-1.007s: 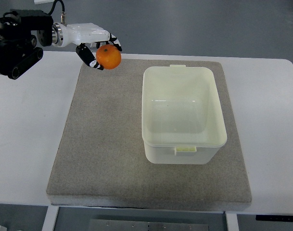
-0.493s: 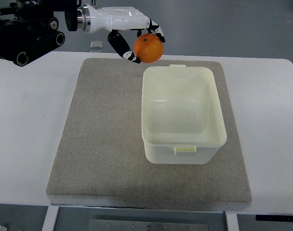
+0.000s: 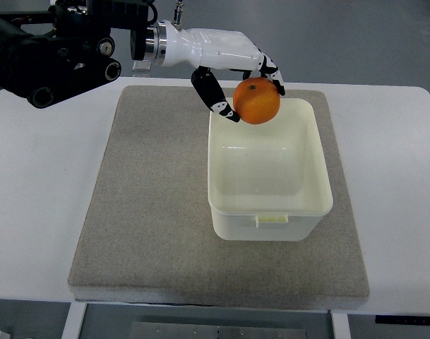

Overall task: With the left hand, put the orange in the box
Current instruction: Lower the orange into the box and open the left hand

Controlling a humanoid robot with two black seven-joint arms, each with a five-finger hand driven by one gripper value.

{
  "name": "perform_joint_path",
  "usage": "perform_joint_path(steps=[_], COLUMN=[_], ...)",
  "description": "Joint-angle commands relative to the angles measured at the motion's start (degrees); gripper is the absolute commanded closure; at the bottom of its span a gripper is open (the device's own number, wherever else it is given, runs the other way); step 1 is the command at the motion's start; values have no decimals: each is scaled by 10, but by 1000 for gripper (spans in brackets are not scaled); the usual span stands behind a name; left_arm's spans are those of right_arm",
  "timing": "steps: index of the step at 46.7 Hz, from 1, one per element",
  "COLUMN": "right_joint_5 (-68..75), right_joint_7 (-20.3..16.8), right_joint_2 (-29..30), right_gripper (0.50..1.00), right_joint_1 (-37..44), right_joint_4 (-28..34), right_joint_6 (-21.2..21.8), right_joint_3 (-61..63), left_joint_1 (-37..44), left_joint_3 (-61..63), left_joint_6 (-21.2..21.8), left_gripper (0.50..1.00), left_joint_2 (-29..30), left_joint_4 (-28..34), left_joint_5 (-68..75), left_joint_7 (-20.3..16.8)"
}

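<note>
My left hand (image 3: 247, 86), white with black finger joints, reaches in from the upper left and is shut on the orange (image 3: 258, 102). The orange hangs in the air over the far left part of the pale yellow box (image 3: 270, 209). The box is open on top and nothing lies inside it. It stands on the right half of a grey mat (image 3: 151, 205). My thumb (image 3: 213, 97) curls under the fruit at the box's far left corner. The right arm does not show.
The mat lies on a white table (image 3: 38, 198) whose front edge runs along the bottom of the picture. The black upper part of my left arm (image 3: 52, 53) hovers above the table's far left corner.
My left hand has carried the orange to the right and slightly nearer, from beyond the mat's far left edge to above the box's far side. The box has not moved.
</note>
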Motion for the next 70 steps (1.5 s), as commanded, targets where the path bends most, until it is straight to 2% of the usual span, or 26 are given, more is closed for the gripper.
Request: perform_joint_path(steps=[1,34,61,62,64,65,70], right_joint_5=[1,1,0,0,1,0,1], right_joint_7=[0,0,0,0,0,0,0], right_joint_2=[0,0,0,0,0,0,0], right_gripper=[568,568,568,568,568,568,568], right_joint_1=[0,0,0,0,0,0,0], right_joint_4=[0,0,0,0,0,0,0], right_joint_6=[0,0,0,0,0,0,0], right_joint_3=[0,0,0,0,0,0,0], left_joint_1=[3,57,68,68,69,69,69], left_joint_3=[2,28,22,22,21,21,20], left_joint_6=[-1,0,6,6,6,6,6], left_gripper=[1000,1000,1000,961,723,667,652], left_joint_2=[-4,-90,-93,-93,-93,-93,-93], left_joint_4=[-11,42,50,50,50,50,49], left_joint_5=[0,29,31,30,25,22,21], left_joint_7=[0,0,0,0,0,0,0])
